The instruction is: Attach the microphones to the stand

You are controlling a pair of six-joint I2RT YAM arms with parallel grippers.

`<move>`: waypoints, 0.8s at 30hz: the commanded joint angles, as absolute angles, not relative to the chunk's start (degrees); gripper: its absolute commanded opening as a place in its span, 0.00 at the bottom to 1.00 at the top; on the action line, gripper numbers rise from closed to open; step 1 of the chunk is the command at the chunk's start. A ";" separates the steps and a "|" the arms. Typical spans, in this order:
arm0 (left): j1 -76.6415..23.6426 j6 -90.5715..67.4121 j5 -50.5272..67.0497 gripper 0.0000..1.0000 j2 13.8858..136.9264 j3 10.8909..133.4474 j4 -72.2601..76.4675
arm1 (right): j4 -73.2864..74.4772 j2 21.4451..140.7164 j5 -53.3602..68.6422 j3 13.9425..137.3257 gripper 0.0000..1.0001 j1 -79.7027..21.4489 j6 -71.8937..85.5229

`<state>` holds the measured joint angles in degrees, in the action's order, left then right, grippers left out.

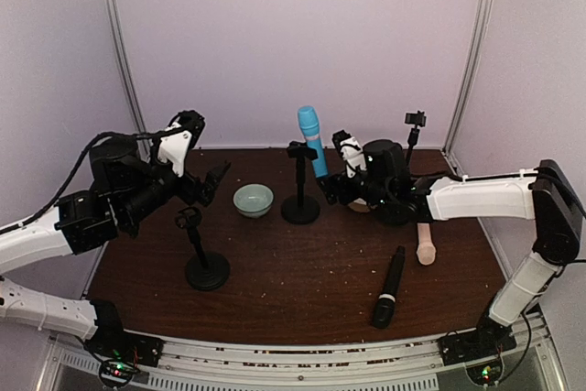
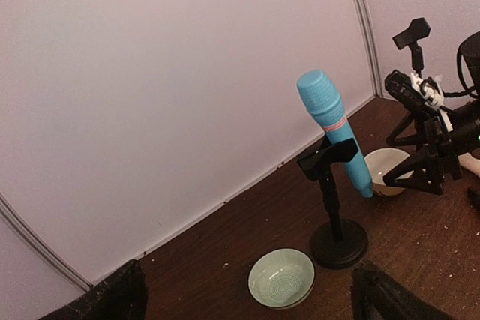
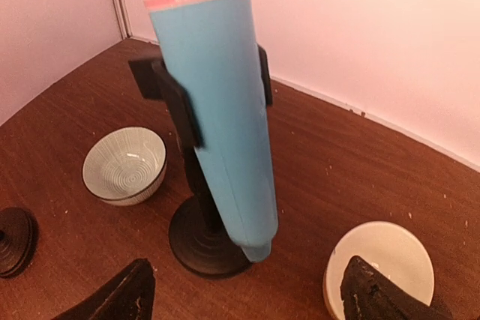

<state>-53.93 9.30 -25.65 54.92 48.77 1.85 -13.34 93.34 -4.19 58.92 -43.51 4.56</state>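
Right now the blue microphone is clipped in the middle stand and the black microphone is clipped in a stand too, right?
Not quite. The blue microphone is in the middle stand, but the black microphone is not in any stand: it lies flat on the table near the front edge. The top external view shows it.

Blue microphone [image 3: 225, 133] clipped in stand [image 3: 201, 249]; patterned bowl [image 3: 124, 164], cream bowl [image 3: 379, 260] flanking.
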 commanded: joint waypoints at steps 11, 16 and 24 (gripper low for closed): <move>-56.77 -0.43 -3.30 0.81 58.80 52.98 -13.07 | 13.62 69.29 -16.43 39.29 0.77 -51.76 34.00; -59.43 1.71 -5.17 0.79 66.94 63.46 -14.58 | 16.58 56.65 -13.44 27.43 0.75 -56.50 43.32; -59.68 4.86 -5.89 0.74 81.12 71.94 -4.46 | 18.90 57.78 -9.67 23.66 0.80 -61.16 46.63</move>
